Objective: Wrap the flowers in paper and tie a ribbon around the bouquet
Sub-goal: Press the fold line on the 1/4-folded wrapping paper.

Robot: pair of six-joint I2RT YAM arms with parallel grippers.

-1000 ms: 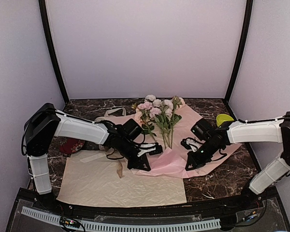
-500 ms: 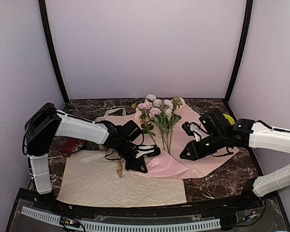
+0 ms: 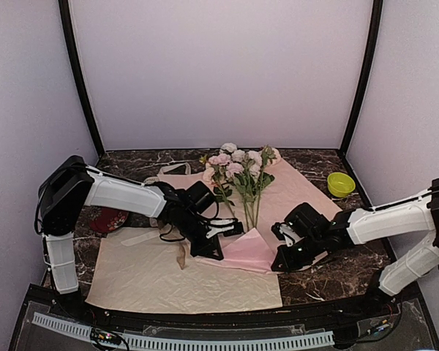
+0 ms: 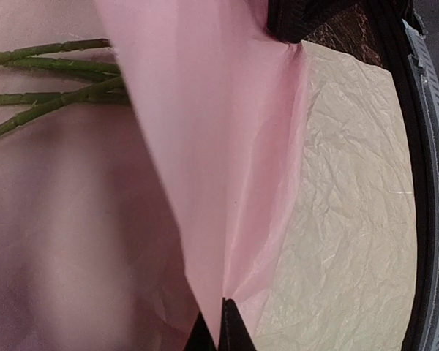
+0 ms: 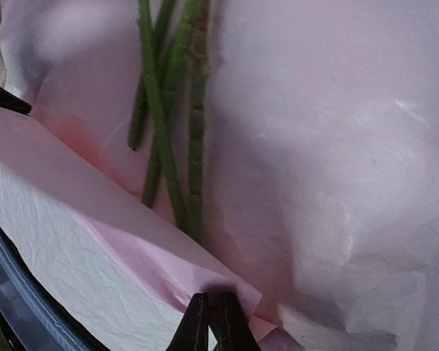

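two grippers: both are working low in the middle of the top view, one on each side of a raised pink fold.
left gripper (image 3: 238, 228): it's clamping tight on a fold of the paper (image 3: 296, 191), jaws narrowed right onto the sheet. the wrist view is showing pink rising straight out of the tips.
right gripper (image 3: 279, 257): also looking pinched onto the paper's near edge, fingers almost together with a crease running into them.
flowers (image 3: 238, 167): lying on the paper, heads pointing to the upper centre, stems (image 5: 168, 146) running down toward the fold.
paper: the near corner is getting lifted into a little peak over the stem ends. the rest is lying flat, with the right half wide open.
cream sheet (image 3: 175, 281): sitting under the paper's near edge, lower centre.
ribbon (image 3: 140, 237): guessing it's the flat pale strip lying centre left by the left arm. nothing is being tied.
progress: i'd say this is sitting early in the wrap. flowers placed, first fold happening, sides not rolled, no cone, ribbon untouched.
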